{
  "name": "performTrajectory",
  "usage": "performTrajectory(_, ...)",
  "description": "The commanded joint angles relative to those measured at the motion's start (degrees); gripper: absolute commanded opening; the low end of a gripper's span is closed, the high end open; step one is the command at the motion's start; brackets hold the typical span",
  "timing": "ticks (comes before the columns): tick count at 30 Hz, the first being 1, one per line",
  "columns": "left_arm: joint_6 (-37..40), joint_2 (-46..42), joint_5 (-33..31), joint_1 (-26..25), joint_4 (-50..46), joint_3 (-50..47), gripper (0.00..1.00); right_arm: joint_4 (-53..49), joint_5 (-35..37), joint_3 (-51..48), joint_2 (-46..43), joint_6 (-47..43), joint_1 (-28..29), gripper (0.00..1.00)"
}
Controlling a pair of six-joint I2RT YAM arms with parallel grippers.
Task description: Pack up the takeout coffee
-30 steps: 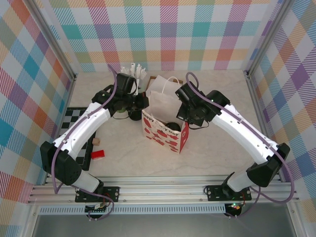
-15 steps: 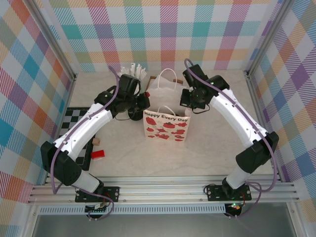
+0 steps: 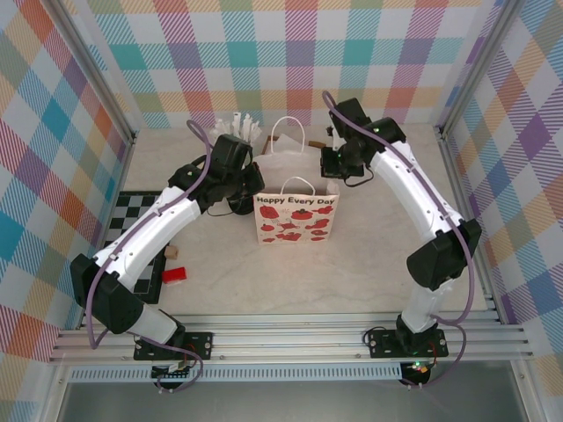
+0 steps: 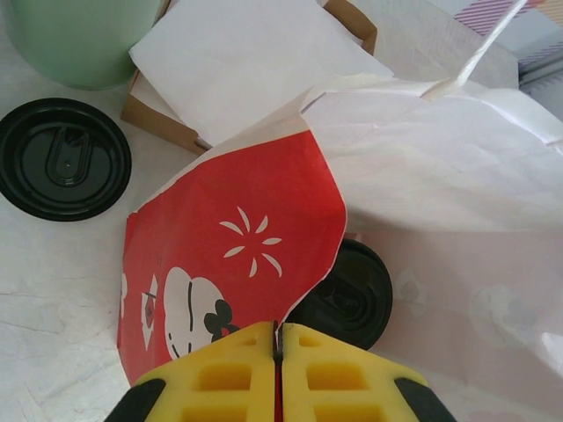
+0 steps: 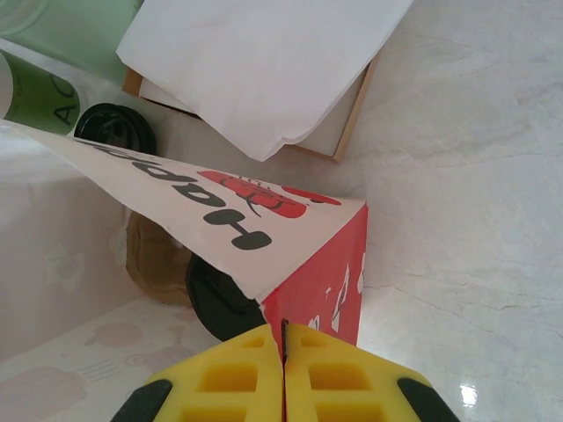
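top view: the bag (image 3: pixel 296 220) stands upright, with the left gripper (image 3: pixel 252 183) at its top left corner and the right gripper (image 3: pixel 332 169) at its top right corner.

left wrist: the jaws are pinched together on the bag's red rim. the coffee (image 4: pixel 347 294) sits inside the bag, black lid up. a second lidded coffee stands outside.

right wrist: the jaws are pressed together on the bag's corner edge, and the coffee sits inside, just below.

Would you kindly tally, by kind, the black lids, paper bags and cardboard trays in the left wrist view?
Black lids: 2
Paper bag: 1
Cardboard tray: 1
Total: 4
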Motion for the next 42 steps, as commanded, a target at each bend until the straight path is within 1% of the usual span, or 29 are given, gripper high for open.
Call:
performTrajectory(1,-0.82,-1.45,-1.69,-0.8,-1.63,0.17,0.1,-1.64,-1.85,3.45,1.78,-2.26,-0.28,0.08)
performTrajectory(3,0.06,-0.93,-2.18,-0.64,-1.89,0.18,0.12,-2.27,-1.56,4.31,2.31,-1.24,-0.25,0.09)
performTrajectory(7,1.76,0.64,-1.1,0.46,-2.19,1.32,0.12,-2.63,1.83,3.1,1.86,2.04,-0.33,0.13)
performTrajectory(9,2.34,1.27,-0.57,0.73,-2.34,2.25,0.13,-2.91,2.45,2.92,1.62,2.62,-0.41,0.18)
performTrajectory(11,3.55,1.96,0.28,0.95,-2.64,3.41,0.17,-3.05,2.26,2.87,1.19,2.8,-0.37,0.23)
performTrajectory(13,5.22,2.95,0.95,1.21,-3.16,4.72,0.2,-3.32,2.73,3.31,0.78,3.26,-0.38,0.27)
performTrajectory(16,7.26,4.69,2.08,1.98,-4.06,6.66,0.18,-4.32,4.07,4.18,-0.19,4.07,-0.37,0.33)
performTrajectory(18,8.09,5.76,2.82,2.44,-4.46,7.56,0.17,-4.13,4.31,3.79,-1.27,4.63,-0.37,0.43)
performTrajectory(20,8.74,6.74,3.65,2.79,-4.91,8.44,0.17,-3.54,4.16,2.77,-2.93,5.04,-0.37,0.6)
performTrajectory(23,9.48,7.61,4.51,3.05,-5.59,9.36,0.2,-2.02,3.19,1.27,-5.66,5.29,-0.36,0.73)
performTrajectory(26,10.26,7.75,5.33,3.17,-6.42,10.21,0.28,-0.7,2.89,0.03,-8.37,5.57,-0.41,0.85)
performTrajectory(27,10.56,7.58,5.66,3.2,-6.59,10.43,0.31,-0.01,3.06,-0.61,-9.33,5.72,-0.37,0.87)
performTrajectory(30,11.52,5.9,6.3,3.24,-6.75,10.26,0.41,3.32,3.8,-3.87,-13.16,6.03,-0.39,0.98)
performTrajectory(31,11.85,5.19,6.26,3.24,-6.98,10.27,0.45,4.81,3.84,-5.37,-14.73,5.78,-0.35,1.0)
performTrajectory(35,13.26,1.79,5.19,3.49,-7.53,9.59,0.63,10.35,-0.12,-11.8,-19.83,1.86,-0.35,1.0)
performTrajectory(39,14.42,-2.36,3.99,4.66,-7.27,8.32,0.81,13.04,-3.9,-15.47,-22.31,0.39,-0.27,1.0)
performTrajectory(42,15.61,-6.12,2.69,6.36,-6.12,6.94,0.94,15.37,-10.94,-17.36,-23.37,-2.79,-0.28,1.0)
